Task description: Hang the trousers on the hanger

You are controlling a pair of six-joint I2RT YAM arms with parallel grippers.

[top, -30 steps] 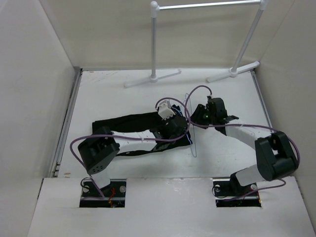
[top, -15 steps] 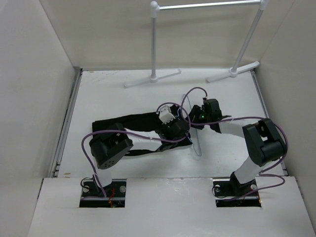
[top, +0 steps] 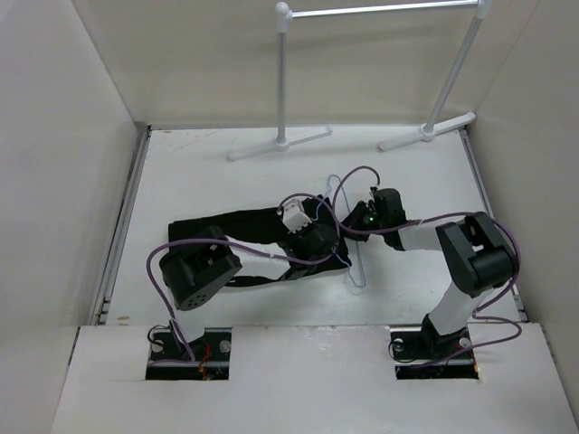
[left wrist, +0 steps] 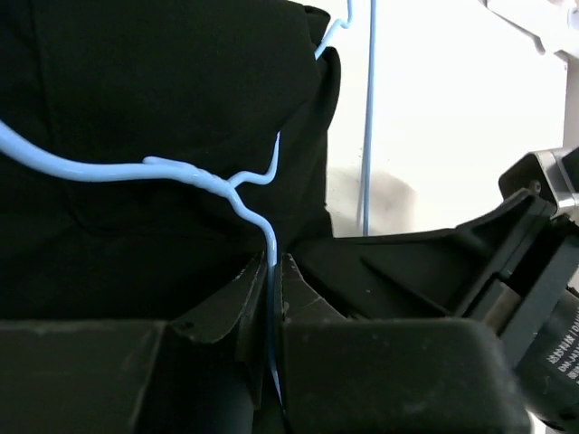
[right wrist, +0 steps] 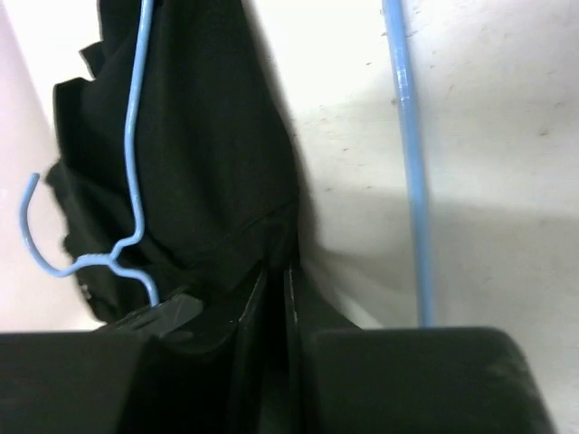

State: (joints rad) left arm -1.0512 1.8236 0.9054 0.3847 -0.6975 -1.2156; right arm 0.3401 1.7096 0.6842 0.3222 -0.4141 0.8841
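The black trousers lie flat across the middle of the table, legs to the left. The hanger is a thin pale blue wire lying over their right end, its hook toward the left. My left gripper sits over that end of the trousers. In the left wrist view it is shut on the hanger wire, over the black cloth. My right gripper is close beside it. In the right wrist view it is shut on the edge of the trousers, with the hanger wire alongside.
A white clothes rack with T-shaped feet stands at the back of the table. White walls close in the left, right and back. Purple cables loop over both arms.
My right gripper has moved slightly left and closed on the trousers' right end. The hanger has shifted, a rounded corner showing toward the back. The left gripper has shifted slightly.
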